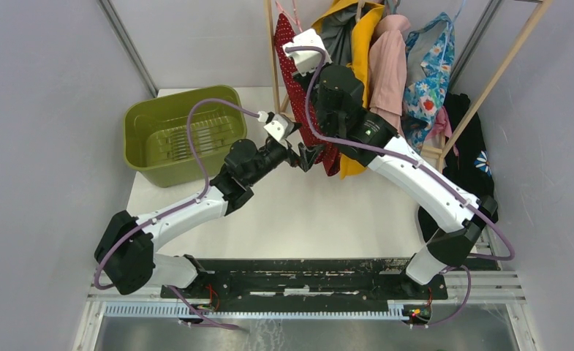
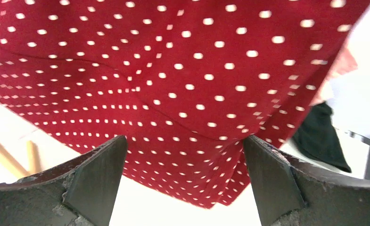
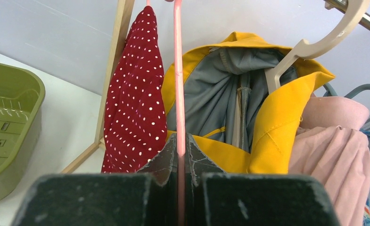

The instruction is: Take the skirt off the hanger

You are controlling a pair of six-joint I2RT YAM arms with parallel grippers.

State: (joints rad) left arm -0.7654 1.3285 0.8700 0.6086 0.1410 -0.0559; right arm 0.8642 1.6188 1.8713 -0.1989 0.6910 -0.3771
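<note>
**Skirt [image 3: 135, 108] on its hanger [image 3: 177, 70], right gripper [image 3: 182, 141] clamped on the rod**

The red dotted skirt hung on a thin pink hanger at the left end of the wooden rack [image 3: 119, 42], which stood at the far edge of the table [image 1: 306, 219]. Its hem dropped toward the tabletop near the middle of that edge.

The right gripper was up high at the rack, fingers closed tight on the hanger's straight pink rod and on nothing else. The left gripper [image 2: 184, 141] sat lower, at the skirt's hem, jaws spread wide with the cloth just beyond the fingertips. Whether they touched the cloth, I couldn't tell.

Right of the skirt on the same rack hung a yellow coat [image 3: 267, 127] with a grey lining, on a beige hanger [image 3: 315, 44]. After it came a pink garment [image 3: 333, 141], then a floral garment [image 1: 430, 66], and a black garment [image 1: 474, 146] farthest right. A green basket [image 1: 141, 121] stood at the table's far left corner, just left of the rack.
</note>
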